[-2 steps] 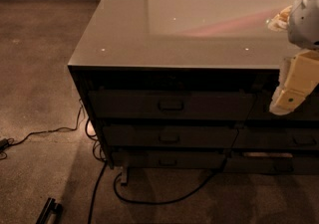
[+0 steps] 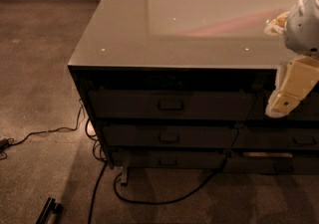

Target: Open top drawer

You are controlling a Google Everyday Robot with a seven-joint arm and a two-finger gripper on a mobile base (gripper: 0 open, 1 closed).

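Observation:
The top drawer (image 2: 172, 104) is the wide dark front just under the counter's edge, in the left stack. Its small rectangular handle (image 2: 171, 104) sits at the centre. The front lies flush with the cabinet, so the drawer is closed. Two narrower drawers (image 2: 169, 137) lie below it. My gripper (image 2: 280, 107) hangs at the right edge of the view, cream-coloured and pointing down. It is in front of the right-hand stack at the top drawer's height, well right of the handle and not touching it.
The glossy grey countertop (image 2: 124, 34) overhangs the drawers. The right-hand stack's drawers (image 2: 299, 139) lie under my gripper. Black cables (image 2: 50, 131) run over the floor at the left and loop under the cabinet (image 2: 164, 200). A dark bar-like object (image 2: 47, 211) lies at the bottom left.

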